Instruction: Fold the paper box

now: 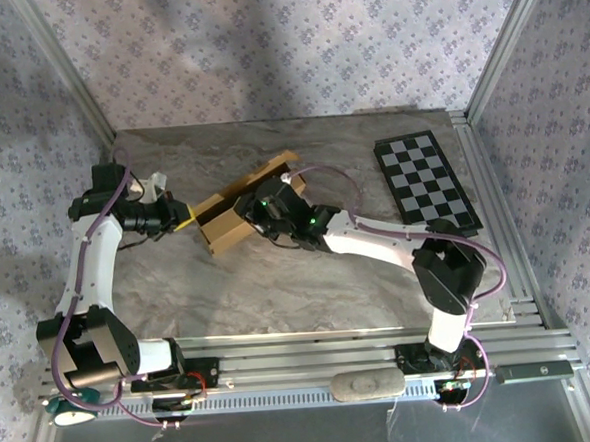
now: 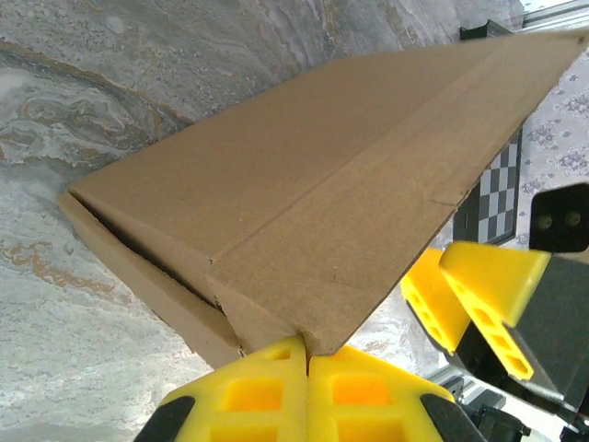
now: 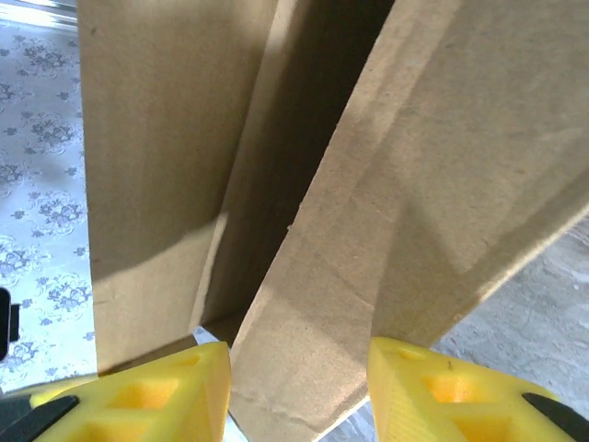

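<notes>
Right up against the lens, the left gripper (image 2: 306, 354) has its yellow fingers (image 2: 248, 396) pressed together, and the pointed corner of the paper box (image 2: 322, 184) is nipped into the seam between them.

Pulling back to the overhead: the marbled grey table (image 1: 279, 282) spreads across the cell. The box (image 1: 229, 210) lies at its middle, a little left of centre. It is long and narrow, angled from lower left up to upper right, with the two arms meeting over it from either side. It's plain tan-brown cardboard with no print on it. It is partly folded, with one long wall standing and a shallow trough open beside it.

From the left wrist, a broad flat panel runs away toward the far right. A straight crease runs along its length, and a small nick sits where the crease meets a flap. Under that panel at the near left corner a second layer peels apart, leaving a dark wedge of a gap.

From the right wrist, two panels rise steeply with deep shadow between them, their cut edges raw and slightly fuzzy.

The black-and-white checkerboard (image 1: 425, 181) lies flat at the right rear of the table, well apart from the box.

The right gripper (image 3: 299, 368) has its fingers spread, one on each side of the nearer panel's lower end. I cannot tell whether they are actually biting on it.
</notes>
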Robot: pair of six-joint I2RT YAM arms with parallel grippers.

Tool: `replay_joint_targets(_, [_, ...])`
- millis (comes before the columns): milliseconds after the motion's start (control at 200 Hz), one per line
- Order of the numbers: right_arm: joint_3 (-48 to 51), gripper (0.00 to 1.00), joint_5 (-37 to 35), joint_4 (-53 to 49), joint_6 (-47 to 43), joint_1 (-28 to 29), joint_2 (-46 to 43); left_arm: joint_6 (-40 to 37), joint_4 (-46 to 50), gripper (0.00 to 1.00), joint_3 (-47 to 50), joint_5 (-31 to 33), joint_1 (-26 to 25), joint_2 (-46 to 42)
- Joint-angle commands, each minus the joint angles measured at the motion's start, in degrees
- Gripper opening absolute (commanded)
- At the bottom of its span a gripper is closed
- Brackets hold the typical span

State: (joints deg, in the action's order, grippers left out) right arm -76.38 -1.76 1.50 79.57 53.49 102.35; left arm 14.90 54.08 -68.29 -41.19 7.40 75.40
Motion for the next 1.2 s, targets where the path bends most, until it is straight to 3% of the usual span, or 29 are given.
replay_joint_targets(0, [-3.2, 0.42, 1.4, -3.7, -1.4, -0.8, 2.5, -0.1, 1.6, 0.0, 1.2, -1.6, -0.1, -1.2])
replay_joint_targets(705, [-12.1, 0.35, 4.2, -4.0, -1.6, -2.2, 10.4, 1.5, -1.2, 0.0, 4.6, -4.8, -0.2, -2.7])
replay_joint_targets(1194, [-13.3, 0.36, 4.5, -0.6, 0.0, -0.4, 11.7, 1.6, -1.0, 0.0, 5.1, -0.1, -0.4, -3.0])
